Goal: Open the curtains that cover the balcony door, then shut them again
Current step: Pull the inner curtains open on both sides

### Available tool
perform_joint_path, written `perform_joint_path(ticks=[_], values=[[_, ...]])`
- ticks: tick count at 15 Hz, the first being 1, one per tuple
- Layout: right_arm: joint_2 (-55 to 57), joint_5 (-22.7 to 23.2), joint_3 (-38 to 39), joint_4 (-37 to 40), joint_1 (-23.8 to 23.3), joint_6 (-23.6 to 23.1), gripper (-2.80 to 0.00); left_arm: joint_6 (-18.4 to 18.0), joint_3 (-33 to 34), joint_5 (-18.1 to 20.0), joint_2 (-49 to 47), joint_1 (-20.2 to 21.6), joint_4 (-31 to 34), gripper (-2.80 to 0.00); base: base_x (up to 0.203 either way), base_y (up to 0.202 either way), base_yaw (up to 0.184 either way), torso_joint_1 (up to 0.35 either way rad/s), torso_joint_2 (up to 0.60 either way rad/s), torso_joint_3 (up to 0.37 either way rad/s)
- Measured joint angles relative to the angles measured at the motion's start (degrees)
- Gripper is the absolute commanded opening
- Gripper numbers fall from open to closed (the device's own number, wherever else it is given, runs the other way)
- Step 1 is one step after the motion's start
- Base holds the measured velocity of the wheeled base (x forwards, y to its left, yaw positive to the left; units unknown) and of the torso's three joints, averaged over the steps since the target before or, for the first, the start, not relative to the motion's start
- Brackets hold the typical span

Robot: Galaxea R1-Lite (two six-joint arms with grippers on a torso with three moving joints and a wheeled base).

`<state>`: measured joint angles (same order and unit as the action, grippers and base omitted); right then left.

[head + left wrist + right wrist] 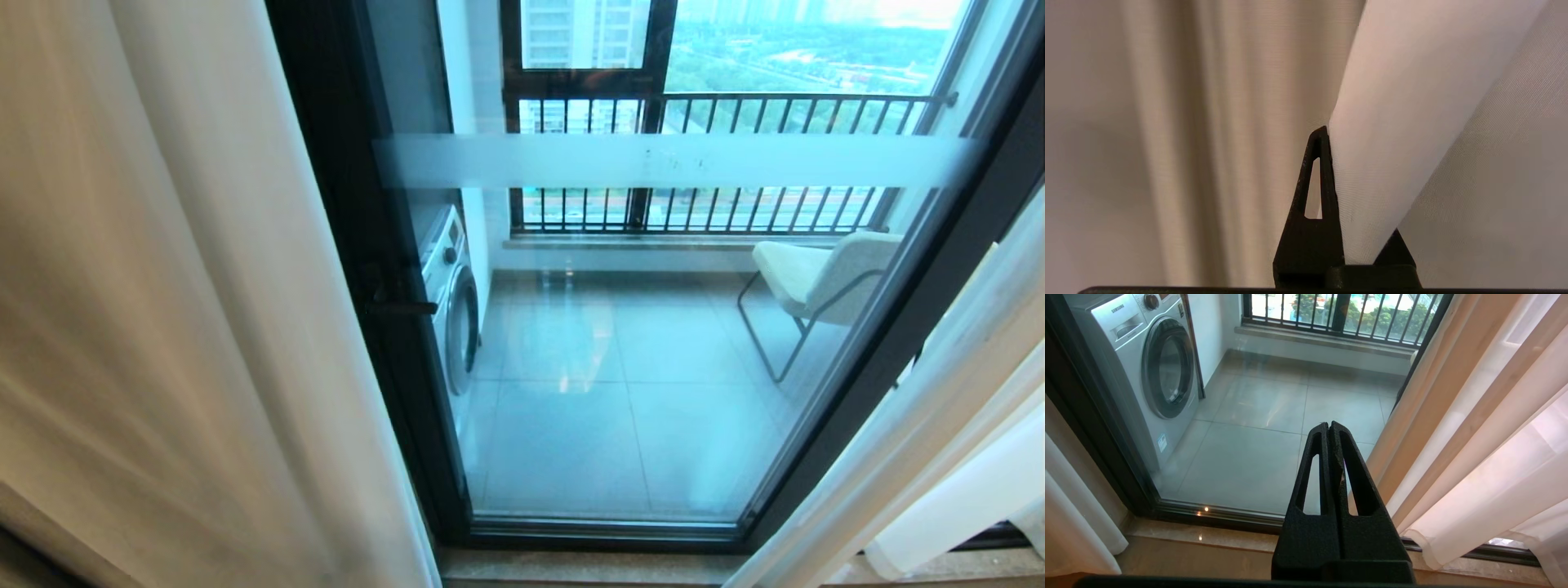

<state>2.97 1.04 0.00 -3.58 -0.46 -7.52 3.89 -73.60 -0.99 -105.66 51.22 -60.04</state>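
Neither arm shows in the head view, so the grippers can only be read from the wrist cameras. In the left wrist view the left gripper [1331, 171] is half buried: one black finger [1312, 228] stands clear, while the other is almost wholly covered by a fold of the curtains [1392, 134] that runs down between them, so the jaws are pinching the sheer white fabric. Behind that fold hang beige drapes [1188, 143], soft and blurred, filling the left half of that frame.

In the right wrist view the right gripper [1329, 428] hangs low before the sill with its jaws pressed together on nothing.

The curtains are drawn aside to both edges of the head view, one panel filling the left third of the frame and the other slanting up the lower right corner. Their long axis runs floor to ceiling, and tops are cut off, but hems show by the sill. Between them the balcony door [653, 163] stands uncovered, its frosted stripe lying level across the upper frame. Through the glass sit a washing machine [453, 302] at centre left and a chair [816, 278] at right.
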Motion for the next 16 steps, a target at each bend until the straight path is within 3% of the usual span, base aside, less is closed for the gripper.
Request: perform_joint_path(ticks=[8,16], values=[[1.2,0.0,0.0,0.0,0.1,0.0,-2.8,0.0,-7.8,0.0,-8.2,9.5,-0.4,-2.8,0.0,0.0,0.0,0.0,0.0,0.0],[2.3,0.0,0.0,0.0,0.1,0.0,-2.8,0.0,-14.0,-0.1,-14.6,14.2,-0.4,-2.8,0.0,0.0,0.0,0.0,0.0,0.0]])
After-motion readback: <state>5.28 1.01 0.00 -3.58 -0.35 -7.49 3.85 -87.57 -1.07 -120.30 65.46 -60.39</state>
